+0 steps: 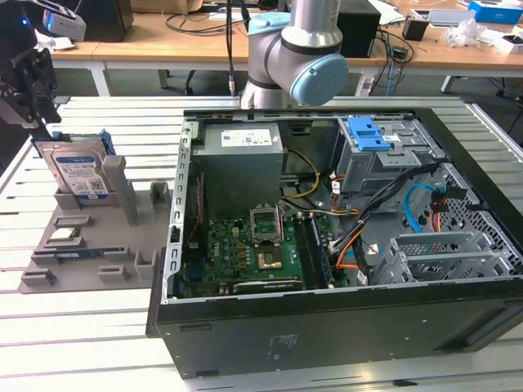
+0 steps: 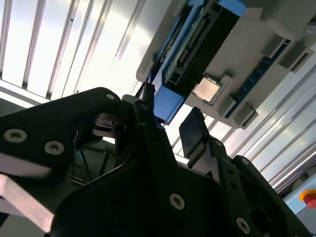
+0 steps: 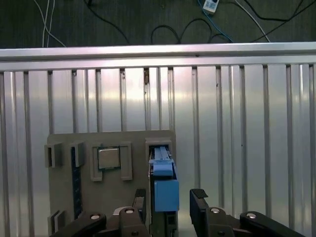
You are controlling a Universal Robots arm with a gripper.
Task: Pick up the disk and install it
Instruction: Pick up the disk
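Exterior view: disk (image 1: pixel 78 171) stood on edge in grey holder (image 1: pixel 90 237) on tabletop (image 1: pixel 82 327), well apart from open computer case (image 1: pixel 343 327); pincer (image 1: pixel 41 114) hung just above it.
Second wrist view: pincer (image 2: pixel 168 111) open, straddled disk (image 2: pixel 197 44) at blue end.
First wrist view: disk (image 3: pixel 164 190) thin edge toward pincer (image 3: pixel 169 197), broad faces toward fingers; apparently nothing gripped.
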